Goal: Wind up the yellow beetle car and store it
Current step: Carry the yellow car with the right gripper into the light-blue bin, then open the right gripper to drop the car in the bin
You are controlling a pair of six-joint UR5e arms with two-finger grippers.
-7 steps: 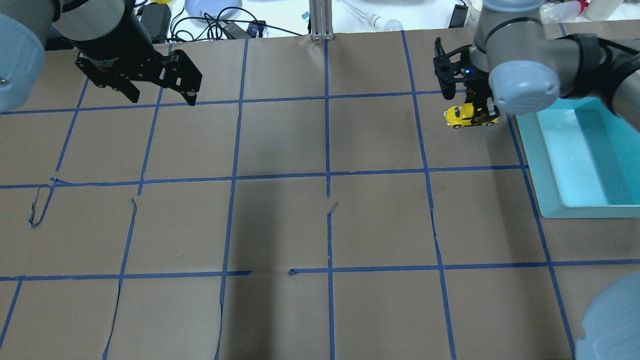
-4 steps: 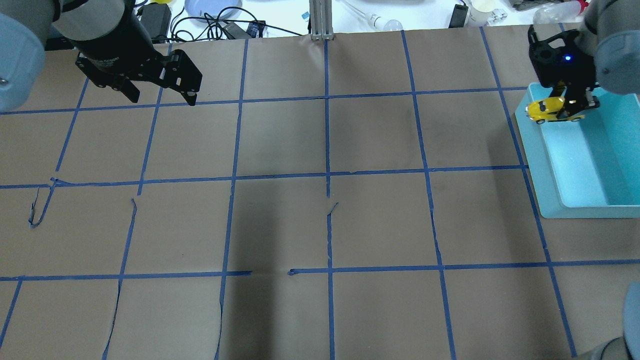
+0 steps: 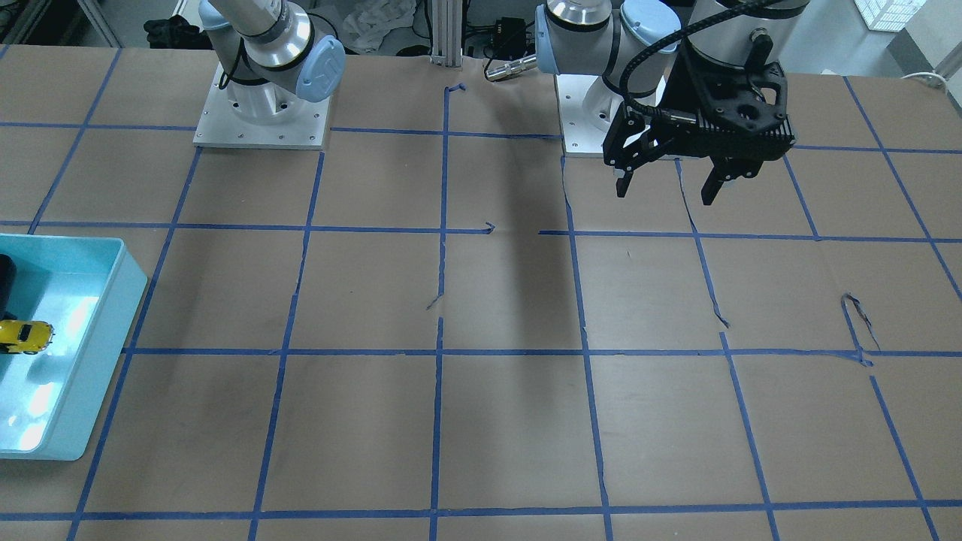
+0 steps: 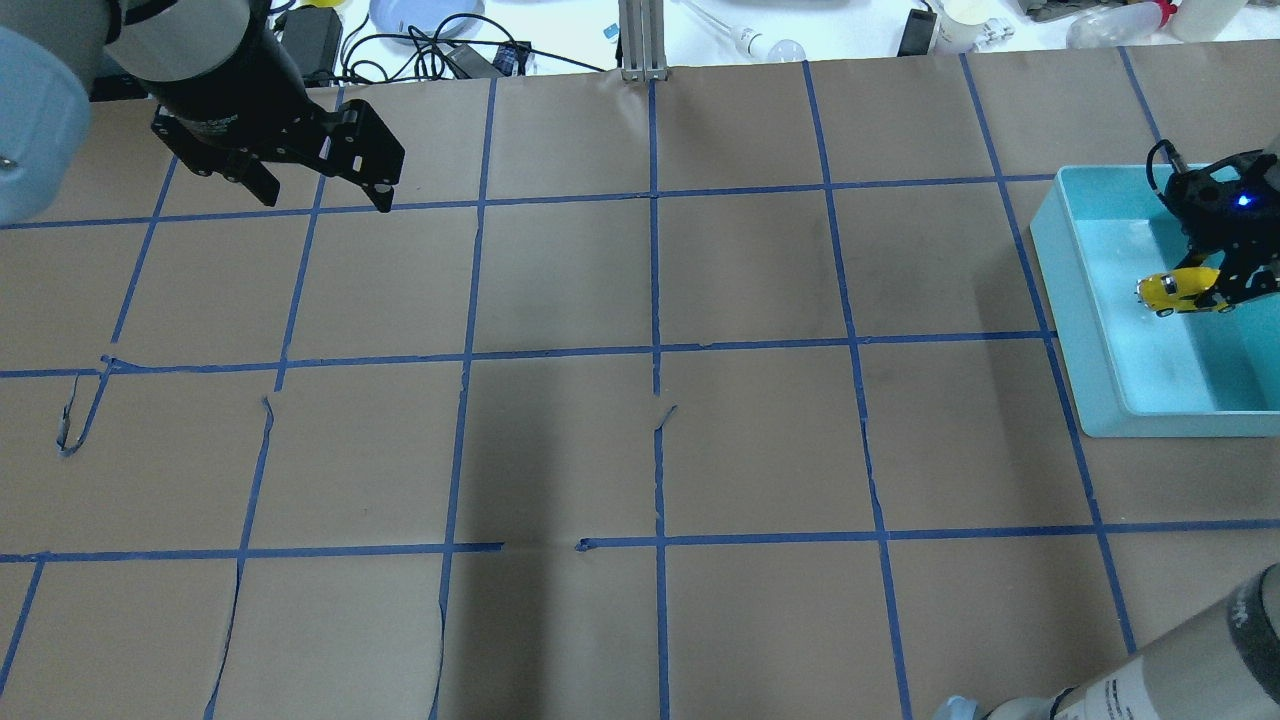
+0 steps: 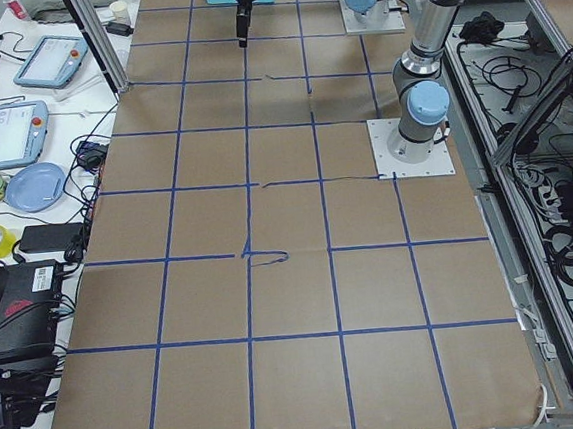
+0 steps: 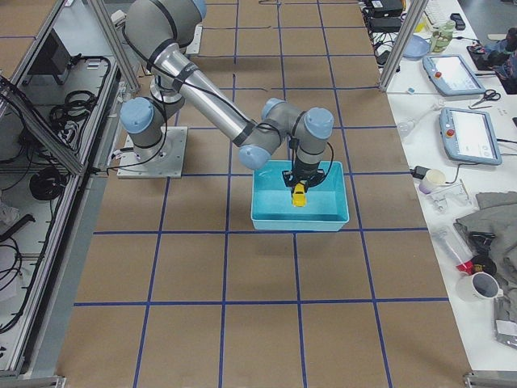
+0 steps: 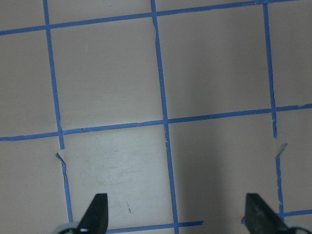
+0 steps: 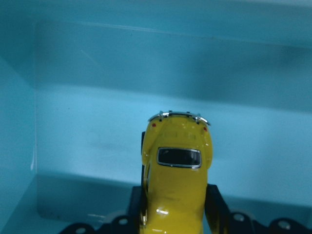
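Right gripper is clamped on the yellow beetle car, one finger on each flank. The wrist cam shows both black fingers pressed against the car's sides, with its roof and a dark window facing the lens.

The car is inside the teal bin, within its walls and roughly mid-bin. In the overhead view the bin sits at 3 o'clock on the table, and the car's long axis runs 9 to 3. In the front-facing view the same car is over the bin floor at that view's 9 o'clock edge. Can't tell if the wheels are on the floor or just off it.

From the right-end camera, the right arm bends down into the bin, wrist vertical, with the car at the tip.

Left gripper is at about 10 o'clock overhead, above the table, jaws spread wide with nothing between them. Its wrist cam shows both fingertips far apart over bare brown paper and blue tape lines. It is well apart from the bin and car.
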